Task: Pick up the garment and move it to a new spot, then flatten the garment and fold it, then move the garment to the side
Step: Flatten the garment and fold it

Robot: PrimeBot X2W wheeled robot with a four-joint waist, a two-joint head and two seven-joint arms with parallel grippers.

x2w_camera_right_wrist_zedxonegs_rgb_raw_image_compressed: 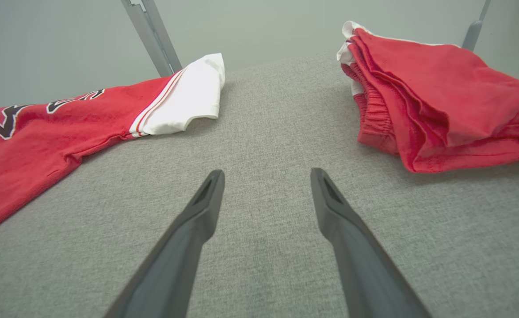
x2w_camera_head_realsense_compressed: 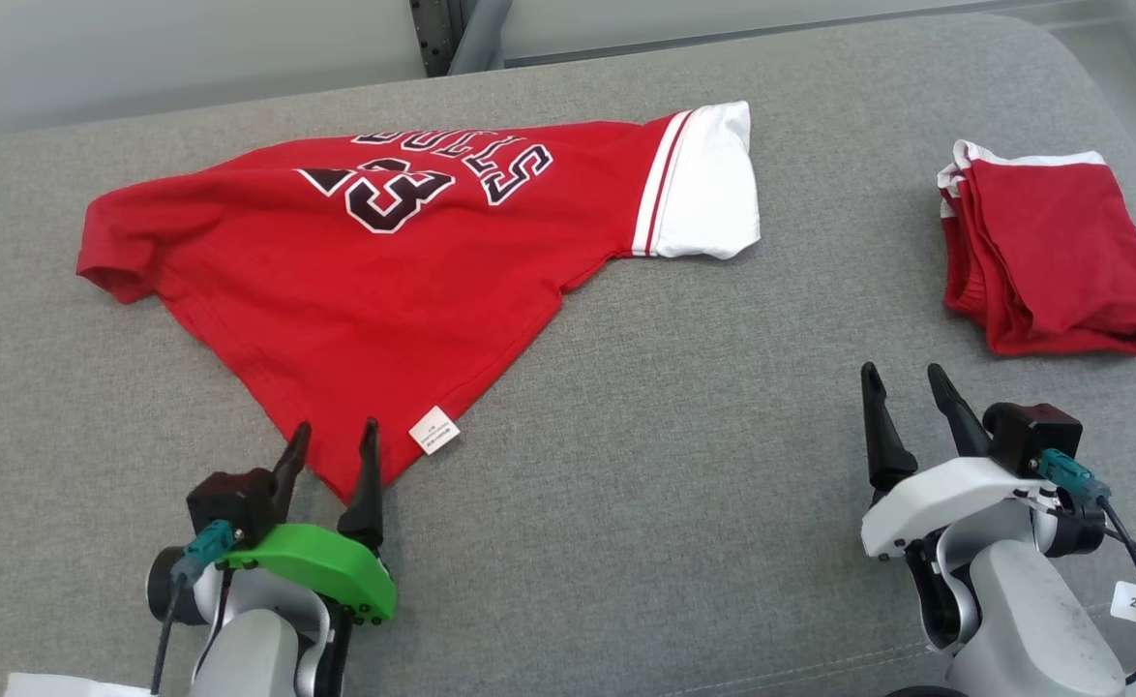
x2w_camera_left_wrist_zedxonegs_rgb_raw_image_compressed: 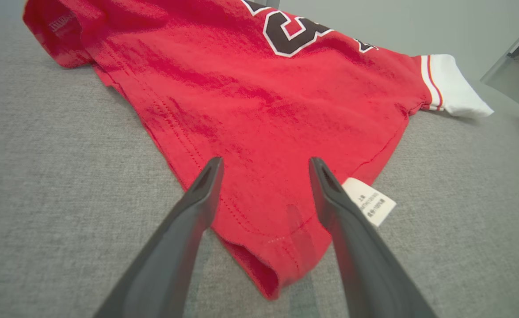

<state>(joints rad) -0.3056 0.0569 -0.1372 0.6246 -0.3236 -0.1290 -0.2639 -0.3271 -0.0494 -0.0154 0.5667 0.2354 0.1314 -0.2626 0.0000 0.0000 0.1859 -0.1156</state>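
The red number-23 jersey (x2w_camera_head_realsense_compressed: 355,290) is lying spread but skewed on the left half of the grey fabric-covered desk (x2w_camera_head_realsense_compressed: 684,416). Its white sleeve (x2w_camera_head_realsense_compressed: 708,184) is pointing towards the far right, and its hem is running down to a pointed corner at the near edge, where a white care label (x2w_camera_head_realsense_compressed: 433,430) is sticking out. That corner is sitting between the two fingers of the left gripper (x2w_camera_head_realsense_compressed: 333,428), whose jaws are standing wide apart and gripping nothing. The cloth is resting slack on the desk, so the move to a new spot looks done and flattening seems to be the step in hand. The corner is bunching into a small roll, which is likely why the gripper is hovering right there. The right gripper (x2w_camera_head_realsense_compressed: 902,371) is waiting well apart from the jersey over bare desk, its jaws equally wide and empty. It is sitting near a folded pair of red shorts (x2w_camera_head_realsense_compressed: 1061,252) lying at the right, presumably set aside out of the working area.
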